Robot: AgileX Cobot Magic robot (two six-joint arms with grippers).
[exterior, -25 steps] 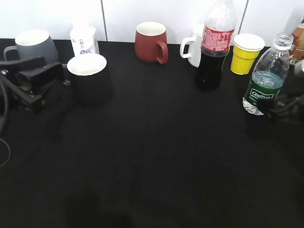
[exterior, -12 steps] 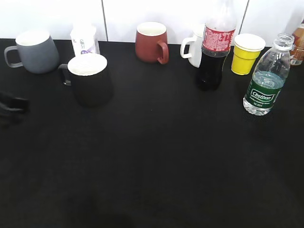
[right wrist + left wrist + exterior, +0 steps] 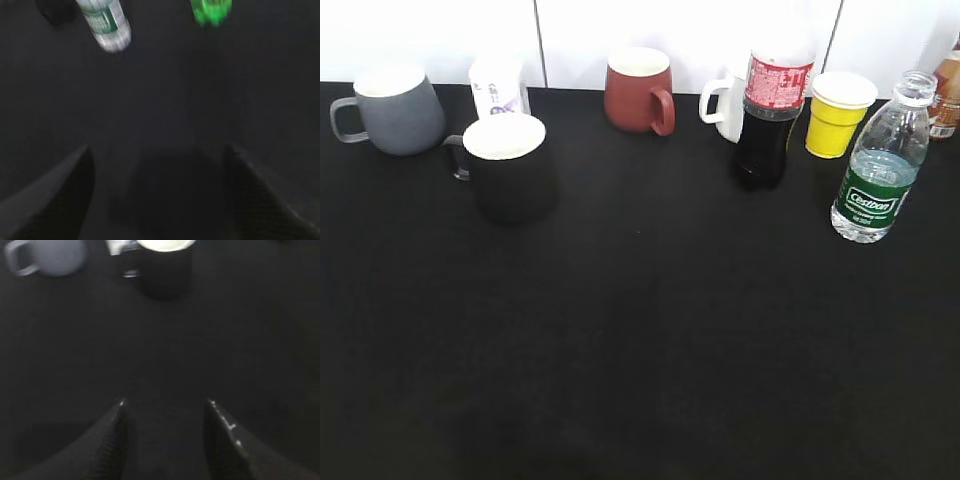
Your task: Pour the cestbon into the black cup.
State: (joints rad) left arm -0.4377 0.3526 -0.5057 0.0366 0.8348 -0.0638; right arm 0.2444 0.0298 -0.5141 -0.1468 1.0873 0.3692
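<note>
Looking across the black surface (image 3: 650, 340), you see it stretch bare through the foreground, with every item lined up toward the white wall at the back. Largest among them is the cola bottle (image 3: 770, 110) with its red label, right of centre. Next, the cestbon (image 3: 878, 165) stands upright and capless at the right edge of the row, green label facing you, nothing touching it; the right wrist view catches it blurred at the top left (image 3: 106, 22). The black cup (image 3: 508, 165) sits well apart from it on the left, upright, white inside showing, its handle pointing left. Behind it you have the grey mug (image 3: 392, 108), the red-brown mug (image 3: 638, 90) at centre, a white mug (image 3: 725, 100) partly hidden by the cola bottle, a yellow cup (image 3: 838, 112), and a small white container (image 3: 498, 85).

Neither arm appears in the exterior view. Your left gripper (image 3: 165, 437) hovers over bare surface short of the black cup (image 3: 165, 265), jaws released and holding nothing. Your right gripper (image 3: 157, 195) likewise has its jaws spread wide and empty.
</note>
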